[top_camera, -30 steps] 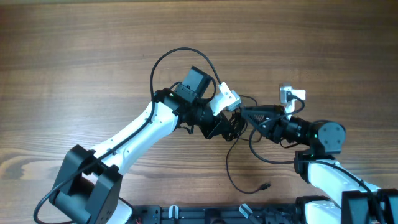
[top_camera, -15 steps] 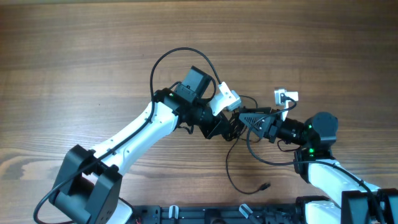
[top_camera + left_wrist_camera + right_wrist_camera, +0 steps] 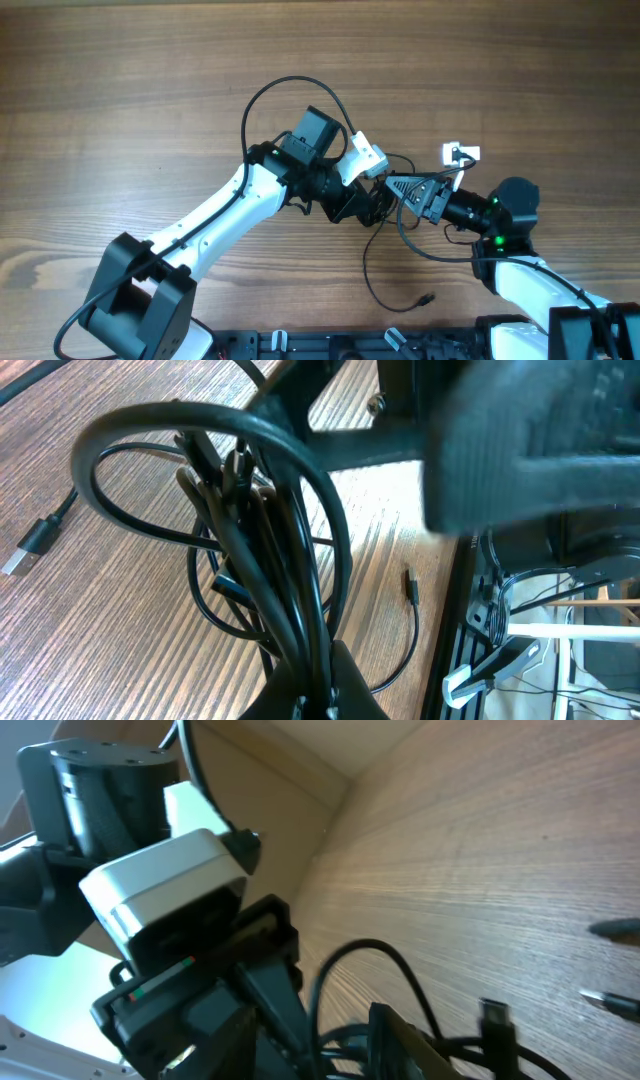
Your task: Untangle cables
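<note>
The cables (image 3: 368, 268) are thin black cords bunched mid-table between both grippers, with a loose strand running down to a small plug (image 3: 425, 298). My left gripper (image 3: 372, 207) is shut on the bunch; in the left wrist view the cables (image 3: 270, 540) rise from its closed jaws (image 3: 318, 695) in several loops. My right gripper (image 3: 396, 188) points left and meets the bunch from the right. In the right wrist view its fingers (image 3: 330, 1040) stand apart with a cable loop (image 3: 365, 946) between them and a plug (image 3: 495, 1020) beside them.
A thicker black arm wire (image 3: 290, 85) arcs above the left wrist. A black rail (image 3: 330, 345) runs along the table's front edge. A flat plug (image 3: 25, 550) lies on the wood at the left of the left wrist view.
My right gripper has moved left and closed in on the bunch, its wrist turning. The left arm and the loose strand have not moved.
</note>
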You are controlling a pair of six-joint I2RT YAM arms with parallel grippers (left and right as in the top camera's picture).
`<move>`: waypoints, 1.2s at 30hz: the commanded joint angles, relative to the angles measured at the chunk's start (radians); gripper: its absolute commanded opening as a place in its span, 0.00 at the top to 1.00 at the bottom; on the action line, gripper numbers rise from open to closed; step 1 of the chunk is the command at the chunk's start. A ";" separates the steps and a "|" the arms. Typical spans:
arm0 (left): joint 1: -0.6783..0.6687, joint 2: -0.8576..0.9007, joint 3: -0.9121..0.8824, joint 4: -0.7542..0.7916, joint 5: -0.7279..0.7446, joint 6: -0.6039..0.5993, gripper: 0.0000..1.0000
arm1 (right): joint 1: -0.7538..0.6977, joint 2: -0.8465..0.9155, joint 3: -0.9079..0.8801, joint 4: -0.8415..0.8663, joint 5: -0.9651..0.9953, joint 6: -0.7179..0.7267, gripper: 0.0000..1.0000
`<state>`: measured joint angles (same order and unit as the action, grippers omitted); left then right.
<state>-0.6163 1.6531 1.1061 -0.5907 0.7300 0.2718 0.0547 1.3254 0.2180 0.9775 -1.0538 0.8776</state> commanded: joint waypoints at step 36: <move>-0.017 -0.015 0.007 -0.090 0.100 -0.025 0.96 | -0.290 0.006 0.003 0.121 0.202 0.174 0.96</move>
<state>-0.6270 1.6531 1.1034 -0.6731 0.7918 0.2489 -0.2050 1.3258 0.2176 1.0866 -0.8860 1.0809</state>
